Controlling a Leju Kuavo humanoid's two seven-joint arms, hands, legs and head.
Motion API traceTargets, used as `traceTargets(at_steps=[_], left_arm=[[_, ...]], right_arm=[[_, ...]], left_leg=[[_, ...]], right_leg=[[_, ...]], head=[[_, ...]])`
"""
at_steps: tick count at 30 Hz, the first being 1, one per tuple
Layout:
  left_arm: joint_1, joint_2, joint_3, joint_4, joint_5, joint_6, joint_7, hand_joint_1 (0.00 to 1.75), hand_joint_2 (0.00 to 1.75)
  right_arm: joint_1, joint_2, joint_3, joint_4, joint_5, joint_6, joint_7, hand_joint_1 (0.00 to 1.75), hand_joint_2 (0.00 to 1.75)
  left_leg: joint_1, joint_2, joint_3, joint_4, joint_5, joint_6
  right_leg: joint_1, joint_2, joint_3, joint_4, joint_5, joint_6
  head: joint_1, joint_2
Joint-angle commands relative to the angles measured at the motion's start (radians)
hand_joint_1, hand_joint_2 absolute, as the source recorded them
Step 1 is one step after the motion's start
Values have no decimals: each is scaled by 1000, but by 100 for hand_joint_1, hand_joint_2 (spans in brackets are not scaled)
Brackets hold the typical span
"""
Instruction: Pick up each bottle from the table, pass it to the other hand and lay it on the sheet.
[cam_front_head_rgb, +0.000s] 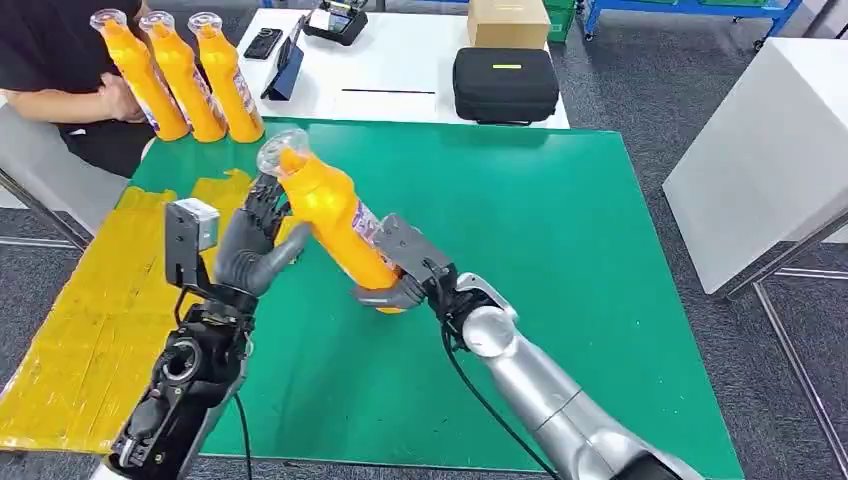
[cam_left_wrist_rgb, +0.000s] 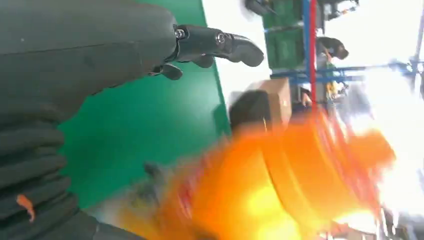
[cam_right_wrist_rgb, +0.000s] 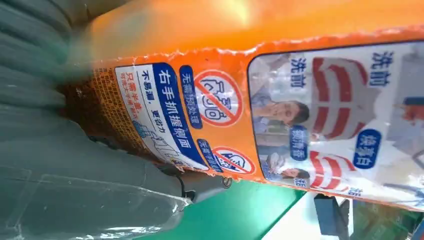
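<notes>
Orange bottle (cam_front_head_rgb: 330, 215), label reading "右手抓握侧面", clasped in right robot hand (cam_front_head_rgb: 405, 268); left robot hand (cam_front_head_rgb: 255, 240) spread beside it.

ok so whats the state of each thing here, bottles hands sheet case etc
held bottle: off the table, tilted, cap end up toward the far left, gripped low on its body
right hand: grips the held bottle's lower part
left hand: fingers apart beside the held bottle's upper body, contact unclear
three bottles: standing upright, capped, in a row at the table's far left corner
yellow sheet: lying flat, no bottle on it
black case: closed
cardboard box: closed
</notes>
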Motion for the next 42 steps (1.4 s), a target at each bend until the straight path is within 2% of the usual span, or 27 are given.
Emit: traceTargets(at_steps=[1,7,13,14,15,16,17,33,34,37,38,40,42], left_arm=[[-51,-26,-73,28,-20,14,1,0,175],[-60,-45,-75,34,-9,4,15,0,175],[-60,-58,-65,44,80,-42,37,0,175],[-59,-59,-61,43,104,-51,34,9,175],[-59,-57,-58,43,122,-60,35,47,175],[-57,-57,-55,42,139,-67,34,155,175],[-60,-52,-58,46,149,-74,33,175,175],[-70,-32,-28,76,245,-66,-12,175,175],[-70,-27,-21,77,228,-49,-21,175,175],[-61,9,26,83,94,42,-58,175,175],[-71,42,13,100,-119,204,-65,175,175],[-60,67,63,99,-328,245,-8,175,175],[-49,48,127,93,-367,196,-14,175,175]], right_arm=[[-100,84,1,188,26,1,-4,175,175],[-131,118,38,212,59,5,1,175,175],[-122,140,128,194,158,-29,8,175,175],[-119,143,140,192,170,-31,9,175,175],[-114,148,144,195,172,-33,8,175,175],[-111,152,152,197,176,-32,7,175,175],[-112,155,155,203,179,-32,6,175,175],[-167,188,176,328,201,-27,-50,175,175],[-171,186,169,330,200,-39,-54,0,175],[-179,156,126,323,183,-64,-68,0,175],[-176,146,101,311,171,-87,-75,0,0],[-169,112,66,269,173,-83,-73,0,0],[-160,100,45,243,188,-72,-62,0,0]], left_leg=[[0,0,2,1,-1,0],[0,0,2,2,-2,1],[1,0,1,1,-1,0],[1,0,2,1,-3,1],[1,0,1,0,-2,0],[1,0,1,0,-1,0],[1,-1,1,0,-1,0],[1,-1,1,0,-1,0],[1,-2,3,1,-2,0],[1,-1,2,0,-1,0],[1,-1,2,0,-2,0],[1,-1,1,0,0,0],[1,-1,2,0,-1,0]], right_leg=[[1,1,1,1,-1,-5],[1,1,1,2,-2,-6],[1,1,0,1,-1,-5],[1,1,1,2,-2,-7],[1,1,1,1,-2,-5],[1,0,0,1,-1,-5],[1,0,0,1,-1,-5],[1,0,1,1,-2,-5],[1,-1,2,1,-3,-7],[1,0,1,1,-2,-6],[1,0,2,1,-2,-6],[1,0,0,0,-1,-5],[1,0,1,1,-1,-6]], head=[[0,0],[0,0],[0,0],[0,0],[0,0],[0,0],[0,0],[0,0],[0,0],[0,0],[0,0],[0,0],[0,0]])
